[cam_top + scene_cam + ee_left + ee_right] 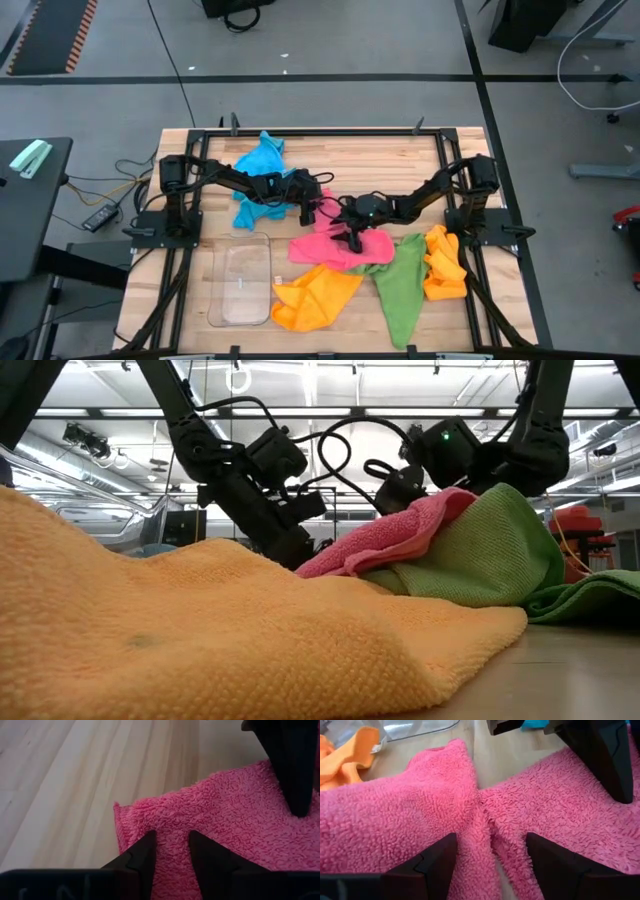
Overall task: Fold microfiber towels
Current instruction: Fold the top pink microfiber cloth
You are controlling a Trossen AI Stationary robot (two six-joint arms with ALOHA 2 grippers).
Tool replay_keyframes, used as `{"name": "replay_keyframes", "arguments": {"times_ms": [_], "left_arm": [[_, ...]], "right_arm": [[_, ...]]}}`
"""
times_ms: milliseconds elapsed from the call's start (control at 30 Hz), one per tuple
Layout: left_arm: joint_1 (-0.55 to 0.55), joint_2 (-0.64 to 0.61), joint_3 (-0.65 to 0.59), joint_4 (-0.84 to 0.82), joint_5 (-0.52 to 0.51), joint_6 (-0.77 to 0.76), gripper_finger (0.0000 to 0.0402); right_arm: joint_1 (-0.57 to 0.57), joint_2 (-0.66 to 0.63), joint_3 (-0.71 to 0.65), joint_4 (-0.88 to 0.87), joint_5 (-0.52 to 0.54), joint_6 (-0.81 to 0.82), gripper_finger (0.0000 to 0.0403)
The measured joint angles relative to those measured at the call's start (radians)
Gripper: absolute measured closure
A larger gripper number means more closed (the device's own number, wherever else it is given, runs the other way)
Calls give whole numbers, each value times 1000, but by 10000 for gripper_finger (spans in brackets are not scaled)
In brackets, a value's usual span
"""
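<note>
The left gripper (170,851) is reaching over the table's middle, its fingers standing a narrow gap apart with pink towel (235,825) pile between them; whether they are pinching it I cannot tell, though the pose suits taking an edge for a fold. The right gripper (490,855) is coming in from the other side onto the same cloth, its fingers standing wide and straddling a raised crease, probably to pin or gather that side while the other arm lifts.

The pink towel (335,243) is lying crumpled near the table's (330,155) centre, a soft square with a deep looped nap that bunches into rounded ridges. Overlapping its front edge is an orange towel (312,297), equally fluffy and rumpled. Beside it a green towel (400,285) is stretching toward the front edge in a long drape, with a second orange one (443,265) heaped by the right arm's base. A blue towel (258,165) is sitting crumpled under the left arm. A clear tray (241,280), rigid and glossy, is lying on the pale wood planks, left of the orange cloth.
</note>
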Motion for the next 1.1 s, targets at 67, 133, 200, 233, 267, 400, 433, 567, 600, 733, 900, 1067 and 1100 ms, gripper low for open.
{"name": "replay_keyframes", "arguments": {"times_ms": [67,133,200,233,267,400,433,567,600,733,900,1067,1100], "left_arm": [[0,0,0,-1,-2,0,274],[0,0,0,-2,-3,0,272],[0,0,0,-2,-3,0,272],[0,0,0,-2,-3,1,273],[0,0,0,-3,-3,1,275],[0,0,0,-3,-3,1,281],[0,0,0,-4,-3,1,282],[0,0,0,-4,-3,1,285],[0,0,0,-4,-3,1,285],[0,0,0,-4,-3,1,281],[0,0,0,-6,-3,-3,280],[0,0,0,-6,-3,-5,286],[0,0,0,-6,-3,-5,287]], "right_arm": [[1,-25,13,-5,-11,1,155],[5,-55,23,3,-15,-14,155],[7,-81,23,-5,-12,-37,155],[7,-95,22,-26,-5,-45,155],[7,-107,21,-41,0,-49,155],[-1,-154,22,-146,49,-63,155],[-2,-155,20,-172,55,-64,155],[-2,-122,8,-172,57,-55,155],[-2,-102,2,-172,57,-49,155],[-1,-20,0,-107,60,-17,155],[0,-19,1,-99,60,-4,155],[0,-115,-5,-179,73,-17,155],[0,-137,-5,-195,76,-22,155]]}}
